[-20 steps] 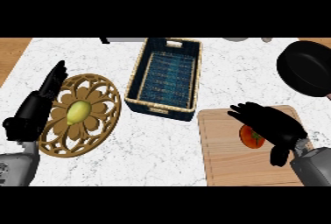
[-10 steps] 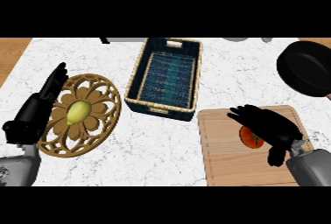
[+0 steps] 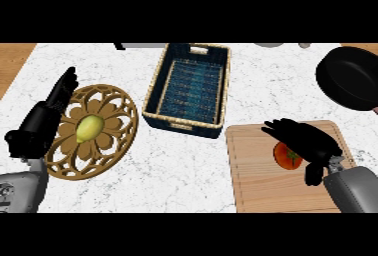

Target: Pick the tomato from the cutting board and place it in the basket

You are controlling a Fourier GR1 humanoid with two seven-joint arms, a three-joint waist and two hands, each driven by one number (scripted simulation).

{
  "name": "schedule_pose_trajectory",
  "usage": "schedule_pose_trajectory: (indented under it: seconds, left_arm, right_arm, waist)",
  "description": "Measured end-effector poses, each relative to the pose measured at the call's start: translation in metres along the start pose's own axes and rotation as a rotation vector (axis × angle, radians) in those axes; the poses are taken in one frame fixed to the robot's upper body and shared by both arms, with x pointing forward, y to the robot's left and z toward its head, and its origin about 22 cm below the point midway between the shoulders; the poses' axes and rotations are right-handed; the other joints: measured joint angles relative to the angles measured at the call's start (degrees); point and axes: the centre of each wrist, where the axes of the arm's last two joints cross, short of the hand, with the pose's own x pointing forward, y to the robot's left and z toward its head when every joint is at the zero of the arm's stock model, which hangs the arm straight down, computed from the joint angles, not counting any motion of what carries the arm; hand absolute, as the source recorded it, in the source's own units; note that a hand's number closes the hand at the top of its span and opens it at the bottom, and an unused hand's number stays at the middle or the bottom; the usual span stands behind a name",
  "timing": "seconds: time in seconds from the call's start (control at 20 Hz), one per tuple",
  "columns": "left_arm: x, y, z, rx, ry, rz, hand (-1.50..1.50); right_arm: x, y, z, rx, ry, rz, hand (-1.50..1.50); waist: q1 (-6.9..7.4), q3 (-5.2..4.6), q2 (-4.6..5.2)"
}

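A red tomato [image 3: 286, 156] lies on the wooden cutting board [image 3: 269, 187] at the lower right. My right hand [image 3: 310, 142] is directly over it, covering its right side, fingers spread toward the upper left and thumb pointing down; the fingers are not curled round it. The dark blue basket [image 3: 183, 124] with a woven tan rim stands behind and left of the board, with nothing in it. At the left edge my left hand [image 3: 43, 122] rests open, fingers up.
A carved wooden plate [image 3: 111, 107] holding a yellow lemon [image 3: 88, 128] lies left of the basket, beside my left hand. A black pan [image 3: 353, 77] sits at the back right. White marble counter shows between plate, basket and board.
My right hand has barely moved over the tomato. The tomato, basket and left hand have stayed in place.
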Motion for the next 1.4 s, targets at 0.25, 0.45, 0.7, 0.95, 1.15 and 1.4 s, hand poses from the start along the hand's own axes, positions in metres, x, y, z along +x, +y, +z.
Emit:
schedule_pose_trajectory:
  seconds: [0.25, 0.45, 0.7, 0.95, 1.15, 1.4]
  left_arm:
    - [0.008, -0.001, 0.001, -0.005, -0.003, 0.001, 0.00]
    - [0.005, -0.001, 0.005, -0.004, -0.003, -0.003, 0.00]
    - [-0.003, -0.003, 0.004, -0.001, 0.000, -0.005, 0.00]
    - [-0.001, -0.005, 0.003, 0.001, -0.001, 0.004, 0.00]
    - [-0.002, -0.002, 0.004, -0.008, -0.009, -0.001, 0.00]
    - [0.001, -0.005, 0.000, -0.010, -0.013, 0.002, 0.00]
  right_arm:
    - [0.000, 0.013, -0.010, 0.009, -0.001, -0.034, 1.50]
    - [0.000, 0.016, -0.019, -0.012, -0.026, -0.005, 1.50]
    - [-0.004, 0.013, -0.025, -0.049, -0.068, 0.039, 1.50]
    - [-0.021, 0.007, -0.025, -0.101, 0.041, 0.002, 1.50]
    - [-0.060, -0.015, -0.015, -0.153, 0.324, -0.131, 1.50]
    - [-0.087, -0.056, -0.007, -0.298, 0.543, -0.211, 1.50]
  waist:
    - [0.03, -0.13, -0.10]
    - [0.10, -0.34, -0.30]
    - [0.09, -0.44, -0.40]
    - [0.18, -0.39, -0.20]
    - [0.61, -0.15, 0.20]
    - [0.67, -0.01, 0.23]
